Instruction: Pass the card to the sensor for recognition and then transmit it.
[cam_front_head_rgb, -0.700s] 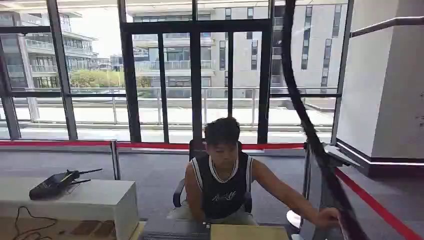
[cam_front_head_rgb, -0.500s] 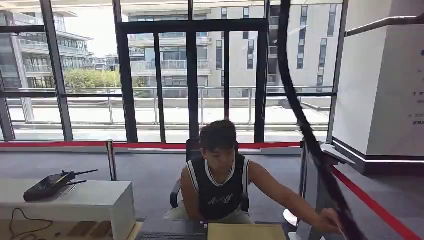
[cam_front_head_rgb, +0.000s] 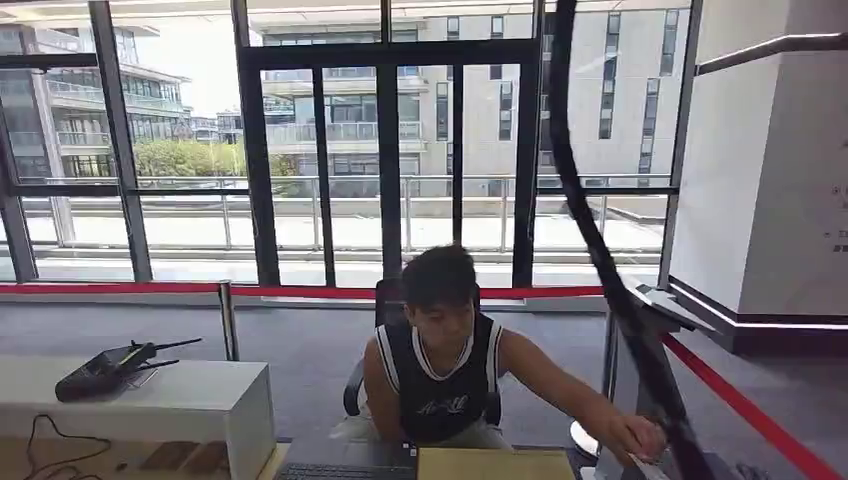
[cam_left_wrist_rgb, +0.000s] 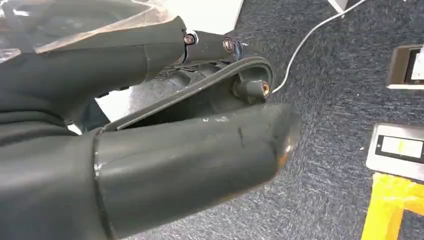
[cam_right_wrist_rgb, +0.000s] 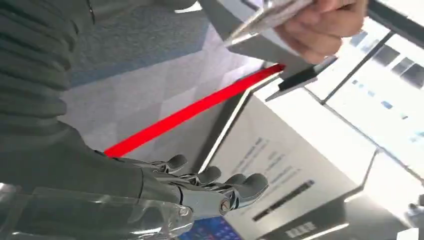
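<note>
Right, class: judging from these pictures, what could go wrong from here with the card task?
1. The right hand is empty, fingers stretched out; the person's hand holds a flat, card-like piece apart from it, so a handover could slip.
2. The black cable crosses the head view where the person reaches, so the robot may misjudge that spot.

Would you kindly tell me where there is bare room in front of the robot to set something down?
The white table is bare from the black device to its right edge. The tan surface at bottom centre, between the keyboard and the person's hand, also looks bare. Lower right is crowded, where that hand reaches beside the black cable.
</note>
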